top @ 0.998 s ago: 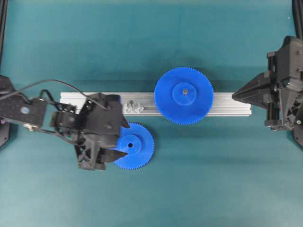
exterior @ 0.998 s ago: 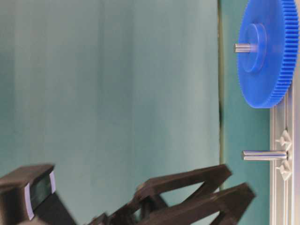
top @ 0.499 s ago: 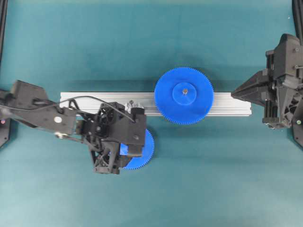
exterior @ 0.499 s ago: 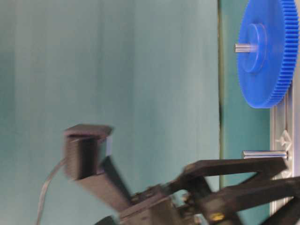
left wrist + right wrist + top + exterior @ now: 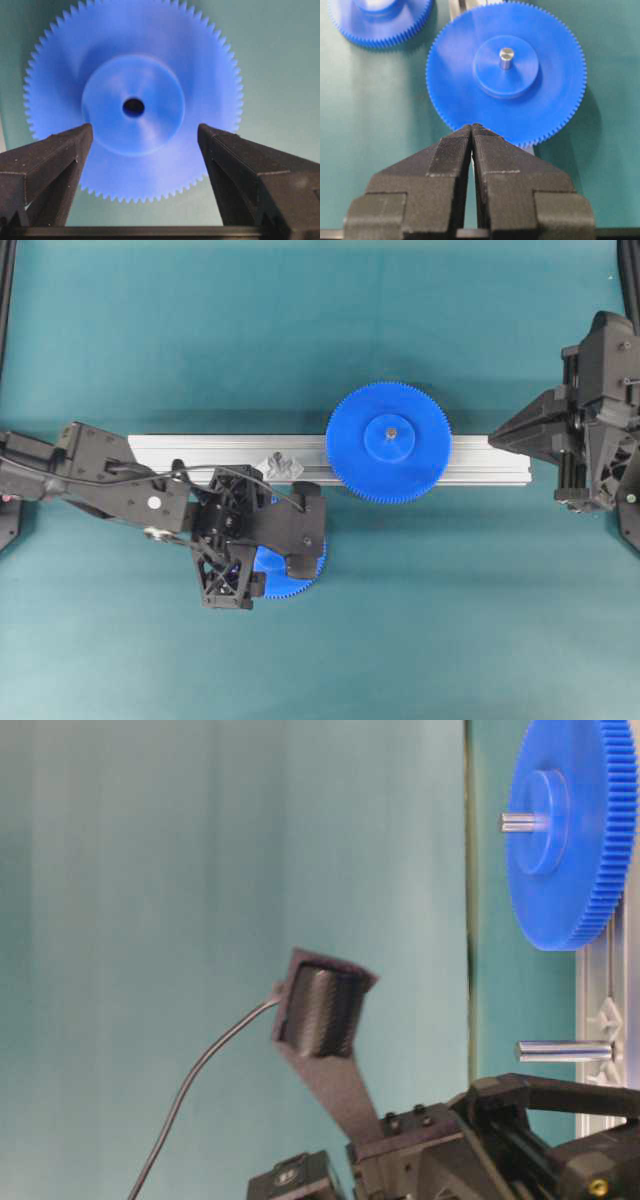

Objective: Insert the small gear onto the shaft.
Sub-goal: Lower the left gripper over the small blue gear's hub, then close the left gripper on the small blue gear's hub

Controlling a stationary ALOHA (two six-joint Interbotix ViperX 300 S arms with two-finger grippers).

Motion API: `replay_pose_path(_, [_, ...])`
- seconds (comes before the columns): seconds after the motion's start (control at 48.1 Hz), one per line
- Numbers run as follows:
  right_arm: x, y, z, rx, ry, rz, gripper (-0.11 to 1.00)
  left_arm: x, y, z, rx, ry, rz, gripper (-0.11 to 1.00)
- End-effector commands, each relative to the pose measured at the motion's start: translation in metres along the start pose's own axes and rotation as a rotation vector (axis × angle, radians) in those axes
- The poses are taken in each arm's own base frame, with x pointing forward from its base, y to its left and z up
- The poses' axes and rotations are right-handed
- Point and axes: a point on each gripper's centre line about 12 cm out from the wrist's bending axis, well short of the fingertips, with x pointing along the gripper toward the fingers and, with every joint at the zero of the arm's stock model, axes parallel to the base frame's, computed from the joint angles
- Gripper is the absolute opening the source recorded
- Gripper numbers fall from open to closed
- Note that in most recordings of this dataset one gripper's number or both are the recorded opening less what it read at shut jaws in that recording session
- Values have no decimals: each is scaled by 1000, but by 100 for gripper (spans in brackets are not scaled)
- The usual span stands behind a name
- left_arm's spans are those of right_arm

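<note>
Here, the left gripper (image 5: 145, 145) hangs over the small gear (image 5: 134, 102), its jaws set wide apart with one black finger to either side of the gear's raised round hub; whether the fingers (image 5: 50, 160) touch the plastic cannot be told; the gear lies flat on the green desk (image 5: 320, 330), its centre hole dark and its fine teeth sharp along the rim; from overhead the left gripper (image 5: 275, 545) and its arm cover most of the small gear (image 5: 290, 585), which sits on the desk just in front of the ribbed aluminium rail (image 5: 200, 448); the shaft (image 5: 563, 1050), a thin grey pin, stands upright on its jagged silvery base (image 5: 281, 466) on the rail, close to the gear but apart from it; further along the rail the larger gear (image 5: 388, 442) sits on its own centre pin; at the rail's far end the right gripper (image 5: 471, 131) has its jaws pressed together with nothing between them, pointed at the larger gear's edge; no brand, label or writing can be read anywhere in view.
</note>
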Motion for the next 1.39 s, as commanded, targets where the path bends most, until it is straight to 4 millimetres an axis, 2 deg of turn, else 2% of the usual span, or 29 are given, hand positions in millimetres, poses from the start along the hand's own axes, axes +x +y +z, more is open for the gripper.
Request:
replay_pose_path(0.0, [-2,0,8,9,-28,0,11,-6,-3,12,5,-29,-4,88])
replay_pose_path(0.374, [-1,0,6,14,-29,1,11,-3,-1,14,4,-22,-1,88])
replay_pose_path(0.749, [-1,0,4,20,-43,3,11,-2,12,21,-15,-32,16,88])
replay_pose_path(1.372, [-2,0,3,20,-46,3,11,7,11,18,-14,4,16,88])
